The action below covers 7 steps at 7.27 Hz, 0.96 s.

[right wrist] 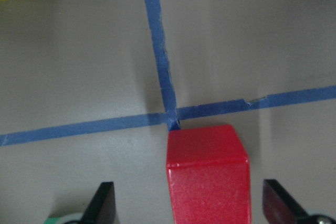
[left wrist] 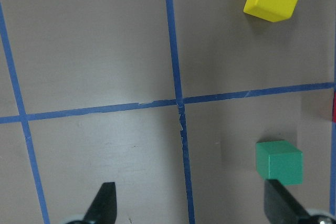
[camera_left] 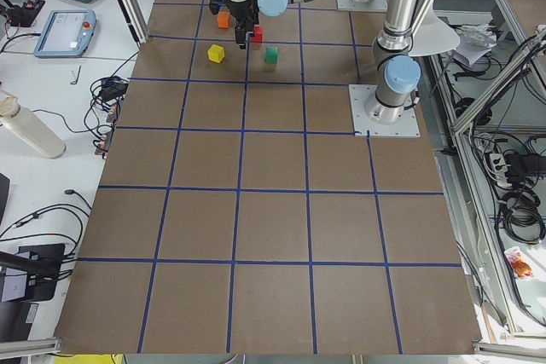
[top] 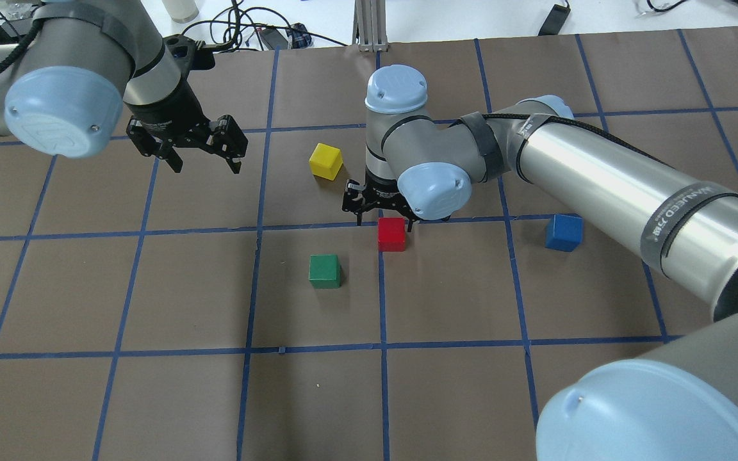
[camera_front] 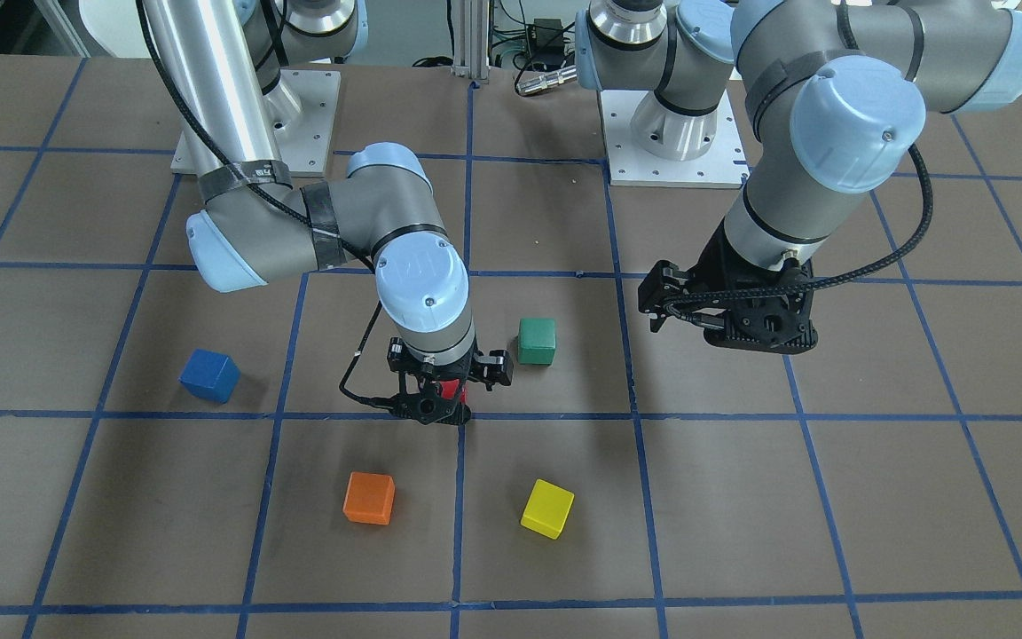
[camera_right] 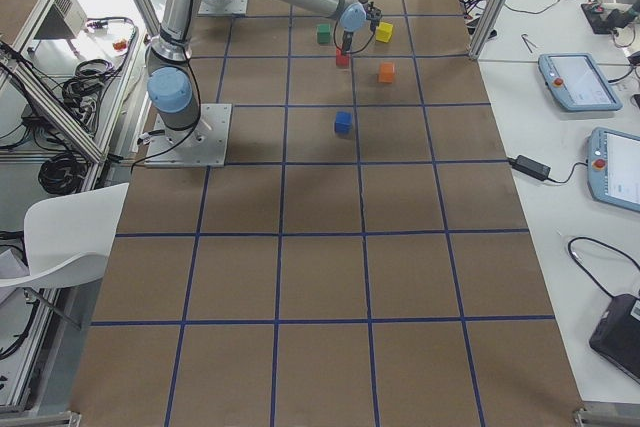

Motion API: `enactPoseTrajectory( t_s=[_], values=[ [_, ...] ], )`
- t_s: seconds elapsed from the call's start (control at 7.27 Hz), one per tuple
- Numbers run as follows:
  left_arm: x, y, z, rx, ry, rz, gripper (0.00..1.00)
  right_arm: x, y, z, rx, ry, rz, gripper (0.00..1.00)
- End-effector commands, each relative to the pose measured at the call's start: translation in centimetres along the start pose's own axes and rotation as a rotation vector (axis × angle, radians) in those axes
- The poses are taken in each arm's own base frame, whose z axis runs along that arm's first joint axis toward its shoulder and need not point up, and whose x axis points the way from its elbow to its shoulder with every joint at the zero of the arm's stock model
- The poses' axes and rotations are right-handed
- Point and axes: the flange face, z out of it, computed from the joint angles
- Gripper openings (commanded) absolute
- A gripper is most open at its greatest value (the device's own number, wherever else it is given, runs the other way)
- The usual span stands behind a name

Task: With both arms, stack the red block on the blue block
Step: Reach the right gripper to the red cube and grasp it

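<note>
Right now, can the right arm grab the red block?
Probably yes. The right gripper hangs right over the red block, jaws open with one on each side of it, and nothing lies between them and the block.

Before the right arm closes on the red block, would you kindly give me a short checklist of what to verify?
1. Right gripper open: ok, its fingers are spread wide in the wrist view.
2. Red block between the fingers: ok, slightly nearer one finger.
3. Fingers low enough to catch the block's sides: not yet.
4. Blue block top bare, standing alone: ok.
5. Left gripper out of the way: ok, open, holding nothing, apart from the blocks.
</note>
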Motion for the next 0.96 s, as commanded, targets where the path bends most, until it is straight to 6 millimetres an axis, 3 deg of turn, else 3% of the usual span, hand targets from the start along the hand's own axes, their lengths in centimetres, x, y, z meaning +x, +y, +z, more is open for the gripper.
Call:
enactPoseTrajectory(
  t_s=[0.0, 0.14, 0.28, 0.55, 0.69, 0.83],
  values=[
    [0.0, 0.0, 0.1, -0.002, -0.001, -0.001, 1.0, 0.6, 0.4, 1.0, -0.009, 0.046, -0.013, 0.98],
    [0.0, 0.0, 0.1, -0.002, -0.001, -0.001, 1.0, 1.0, 0.8, 1.8, -0.018, 0.051, -0.015, 0.97],
    [0.0, 0.0, 0.1, -0.002, -0.001, -0.001, 1.0, 1.1, 1.0, 2.0, -0.025, 0.052, -0.016, 0.85],
    [0.0, 0.0, 0.1, -0.002, -0.001, 0.001, 1.0, 1.0, 1.0, 2.0, -0.03, 0.05, -0.02, 0.2],
    [0.0, 0.0, 0.1, -0.003, -0.001, -0.001, 1.0, 1.0, 1.1, 2.0, -0.034, 0.05, -0.018, 0.0],
    [0.0, 0.0, 0.1, -0.003, -0.001, 0.001, 1.0, 1.0, 1.0, 1.8, -0.027, 0.052, -0.016, 0.0]
  ],
)
